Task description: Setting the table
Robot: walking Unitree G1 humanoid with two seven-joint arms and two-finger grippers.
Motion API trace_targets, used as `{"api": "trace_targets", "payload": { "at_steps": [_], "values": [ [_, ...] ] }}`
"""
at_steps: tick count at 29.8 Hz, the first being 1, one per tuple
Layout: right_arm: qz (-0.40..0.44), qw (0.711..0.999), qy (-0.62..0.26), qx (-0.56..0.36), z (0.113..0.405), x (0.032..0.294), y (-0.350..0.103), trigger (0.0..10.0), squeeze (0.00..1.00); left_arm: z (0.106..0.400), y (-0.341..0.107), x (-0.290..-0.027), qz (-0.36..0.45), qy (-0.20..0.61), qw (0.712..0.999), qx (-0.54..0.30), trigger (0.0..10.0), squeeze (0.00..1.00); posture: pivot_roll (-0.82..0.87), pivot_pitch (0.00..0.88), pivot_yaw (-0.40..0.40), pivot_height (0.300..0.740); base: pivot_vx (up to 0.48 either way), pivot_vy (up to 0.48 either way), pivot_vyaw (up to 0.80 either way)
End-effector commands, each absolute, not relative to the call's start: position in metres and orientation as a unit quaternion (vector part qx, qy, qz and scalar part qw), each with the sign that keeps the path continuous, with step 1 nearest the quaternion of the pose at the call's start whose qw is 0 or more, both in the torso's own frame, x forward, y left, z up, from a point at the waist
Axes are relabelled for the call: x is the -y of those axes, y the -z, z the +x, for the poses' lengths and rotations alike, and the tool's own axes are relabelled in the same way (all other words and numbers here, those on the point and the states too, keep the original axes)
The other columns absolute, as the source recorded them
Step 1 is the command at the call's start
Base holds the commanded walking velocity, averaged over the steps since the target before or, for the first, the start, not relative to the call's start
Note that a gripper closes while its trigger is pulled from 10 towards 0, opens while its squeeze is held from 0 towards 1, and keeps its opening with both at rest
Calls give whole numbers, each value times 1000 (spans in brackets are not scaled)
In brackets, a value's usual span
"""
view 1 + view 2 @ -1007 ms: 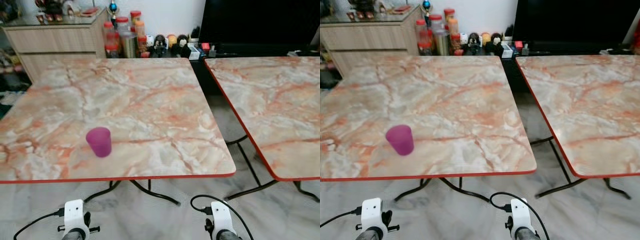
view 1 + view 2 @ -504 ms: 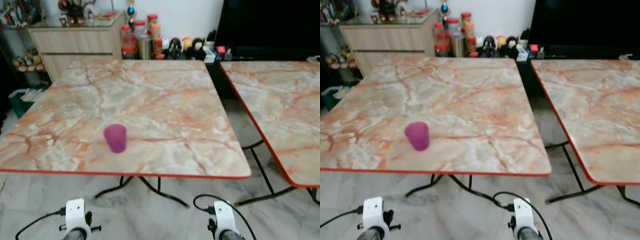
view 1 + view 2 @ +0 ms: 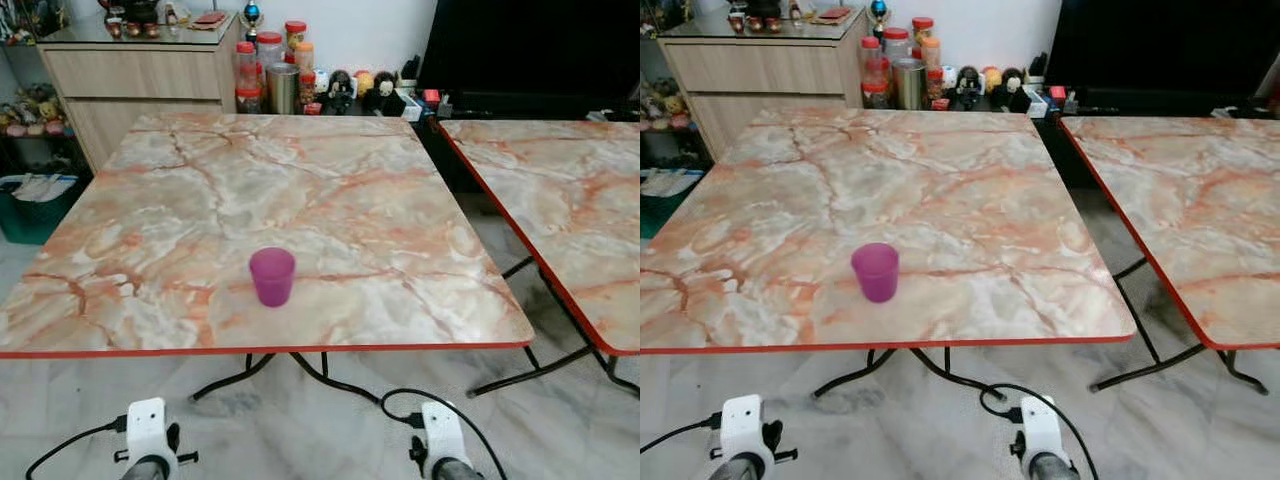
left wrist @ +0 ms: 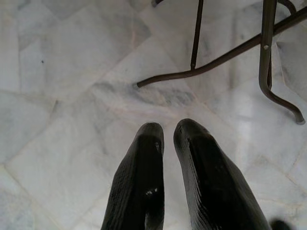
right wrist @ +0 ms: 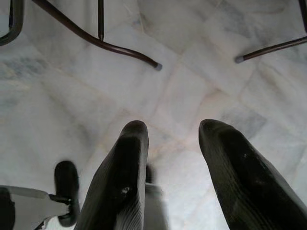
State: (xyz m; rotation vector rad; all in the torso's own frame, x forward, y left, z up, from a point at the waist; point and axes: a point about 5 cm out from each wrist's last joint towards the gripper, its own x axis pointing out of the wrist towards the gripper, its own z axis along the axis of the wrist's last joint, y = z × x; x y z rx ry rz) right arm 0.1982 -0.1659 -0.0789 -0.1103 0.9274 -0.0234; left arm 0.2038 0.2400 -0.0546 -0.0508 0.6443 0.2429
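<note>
**One purple cup on a marble-patterned worktop, both arms hanging low**

A square worktop with an orange-veined marble pattern and a red edge takes up most of the head views. It stands on dark curved metal legs over a pale marble floor. A second worktop of the same pattern stands just to its right, with a narrow gap between the two.

Behind the first worktop, against the wall, is a wooden sideboard with small items on its top. Beside it a cluster of red-lidded jars stands next to a row of small figurines. A large dark screen is at the far right. A green basket sits on the floor to the left of the worktop.

The purple cup stands upright near the front edge of the first worktop, slightly left of its middle, and nothing touches it.

Both arms hang below the worktop's front edge, over the floor. In the left wrist view, the left pincer is narrow, its fingertips almost meeting, and holds nothing. The right pincer is parted wider, with floor showing between its fingers, and is also empty.
</note>
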Motion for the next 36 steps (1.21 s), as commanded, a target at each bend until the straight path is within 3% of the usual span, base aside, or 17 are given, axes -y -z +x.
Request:
{"api": "trace_targets", "payload": {
  "at_steps": [1,12,20,36],
  "values": [
    [-56,893,21,-446,199,173,78,10000,0,209,53,-237,-30,-117,943,-311,10000,0,104,0,-10,714,0,285,0],
    [-55,892,22,-447,198,172,79,10000,0,216,47,-233,-15,-99,952,-290,10000,0,102,0,-7,714,0,78,0],
    [-58,892,22,-447,198,173,79,10000,0,236,26,-224,3,-65,977,-204,10000,0,108,0,-11,714,0,0,0],
    [-64,891,18,-450,194,174,80,10000,0,185,4,-256,55,-115,987,-97,10000,0,132,0,-18,714,0,0,0]
  ]
}}
